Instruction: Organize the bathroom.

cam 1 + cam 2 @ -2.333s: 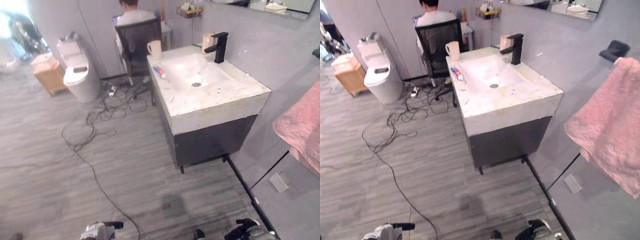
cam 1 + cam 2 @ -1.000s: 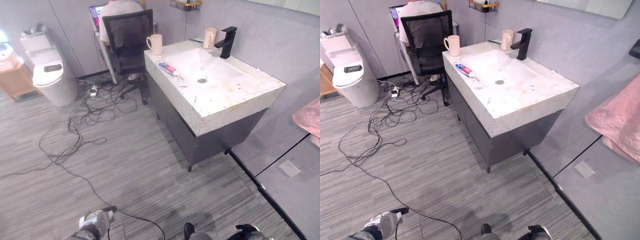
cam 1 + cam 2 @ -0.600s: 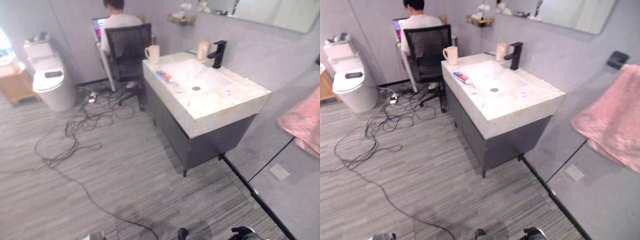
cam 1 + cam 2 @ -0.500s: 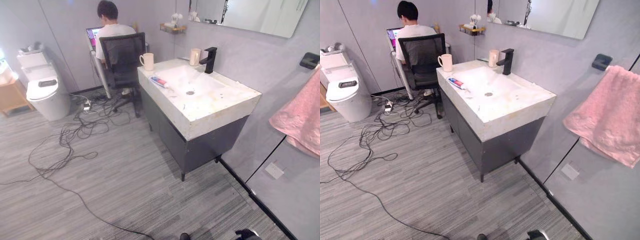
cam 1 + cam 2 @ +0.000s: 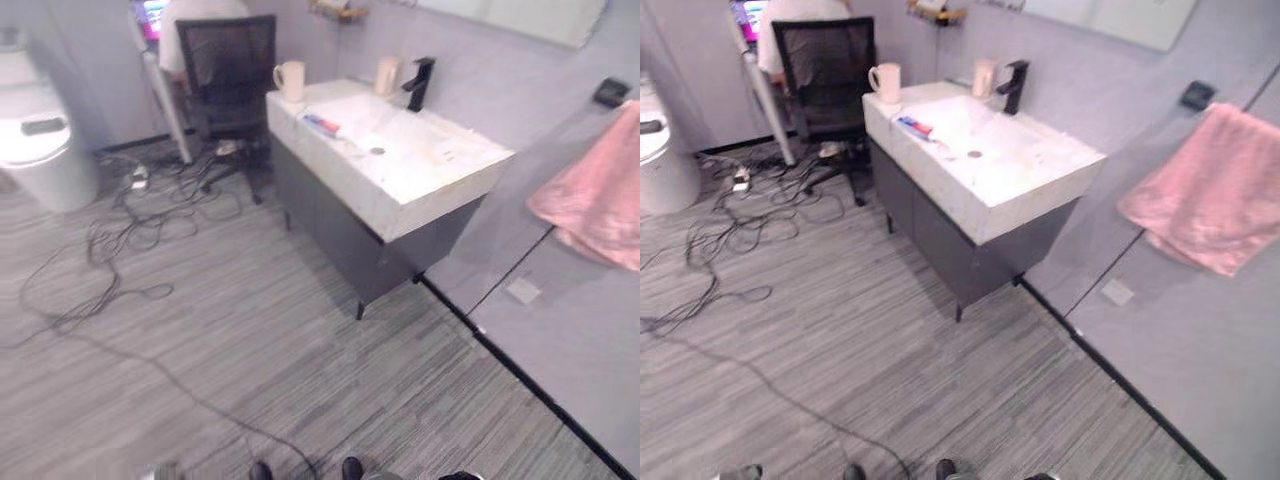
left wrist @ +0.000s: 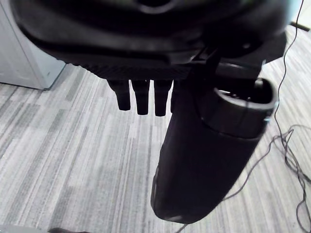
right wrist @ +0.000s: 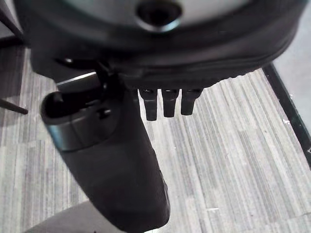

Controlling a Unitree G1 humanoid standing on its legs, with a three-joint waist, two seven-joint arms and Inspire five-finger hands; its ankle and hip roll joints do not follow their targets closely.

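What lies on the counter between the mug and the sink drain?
A toothpaste tube lies between the mug and the drain, seen in the left eye view.

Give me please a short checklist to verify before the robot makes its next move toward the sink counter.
1. Left hand empty: ok, fingers straight, holding nothing.
2. Right hand empty: ok, fingers straight, holding nothing.
3. Path to the sink counter free: not ok, loose cables lie across the floor on the left side.
4. Items to tidy located: ok, toothpaste tube lies on the counter, one mug at its far corner, a cup beside the black faucet.
5. Pink towel hung properly: cannot tell.
6. Person out of the way: ok, seated at the far chair.
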